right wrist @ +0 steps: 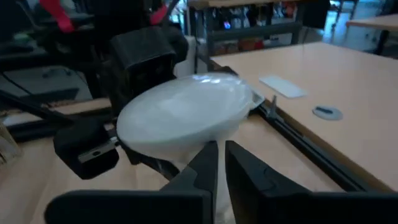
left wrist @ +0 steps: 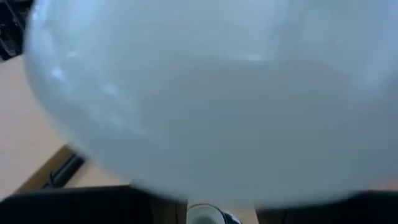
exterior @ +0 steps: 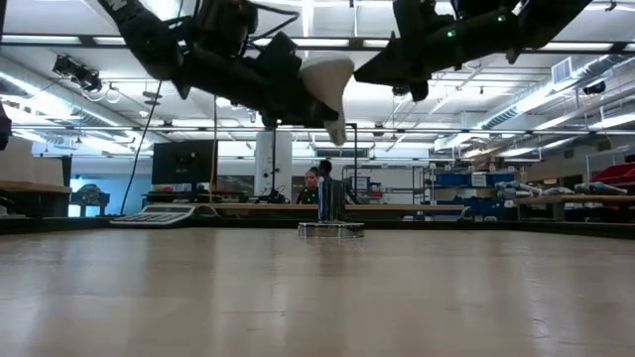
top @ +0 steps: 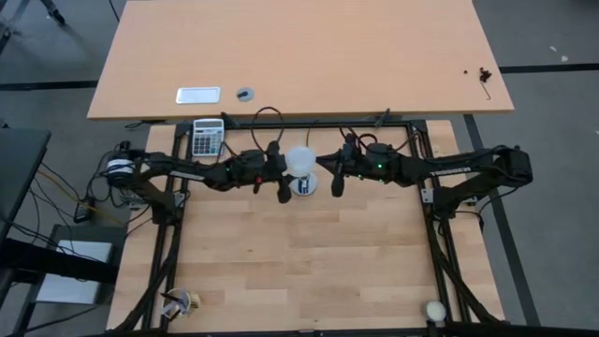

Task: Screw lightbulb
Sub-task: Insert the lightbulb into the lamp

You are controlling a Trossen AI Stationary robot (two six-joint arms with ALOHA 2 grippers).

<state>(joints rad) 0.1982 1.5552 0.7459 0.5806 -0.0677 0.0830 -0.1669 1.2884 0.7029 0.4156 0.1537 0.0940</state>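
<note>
left gripper [top: 283,178] grips the lightbulb [top: 301,160] by its neck, held in the air right above the socket [top: 304,185]. right gripper [right wrist: 221,163] is nearly closed beside the bulb's dome; can't tell if it has hold. you're mid-handover; next, lower the base into the socket. no readable writing.

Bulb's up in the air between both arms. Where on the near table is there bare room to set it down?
The wood in front of the socket, between the side rails and back to the small white ball at the front right corner, is bare. It is crowded at the socket, where the left gripper holds the lightbulb and the right gripper closes in.
</note>
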